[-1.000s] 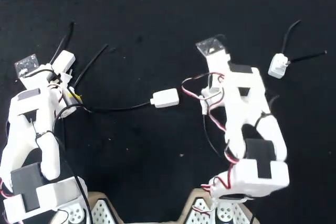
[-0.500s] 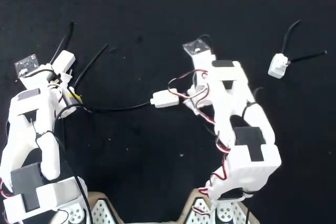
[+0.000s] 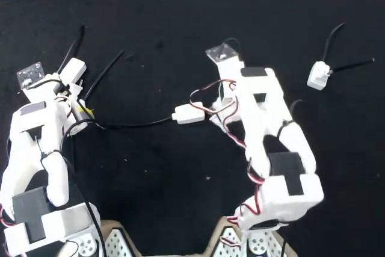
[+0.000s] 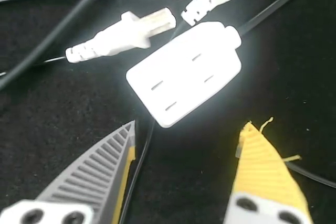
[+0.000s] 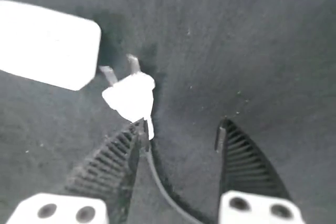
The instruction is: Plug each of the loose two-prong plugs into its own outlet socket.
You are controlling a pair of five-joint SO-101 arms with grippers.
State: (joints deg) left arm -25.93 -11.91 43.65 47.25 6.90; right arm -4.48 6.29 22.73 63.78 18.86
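Lying mid-desk: a white outlet block point(image 3: 189, 113) on the black desk point(image 3: 150, 173), with a black cord running left from it toward the left arm point(image 3: 36, 142).
Right tool point(image 5: 182, 123): jaws apart and gripping nothing, positioned just right of that block.
Loose plug point(image 5: 130, 95): white, with two prongs aimed at the block's end but stopping short of it. It sits at the tip of one finger, outside the gap. Contact with the finger cannot be confirmed.
Plug cord point(image 5: 163, 187): dark, trailing back between the fingers.
Left tool point(image 4: 189, 125): jaws wide apart and empty, above a second outlet block point(image 4: 186, 74) at the far left.
Second block slots: facing up, unfilled.
Neighbouring white plug point(image 4: 123, 32): just beside the second block, prongs free.
Third block point(image 3: 317, 76): far right, well apart from both arms, with black cords leaving it.
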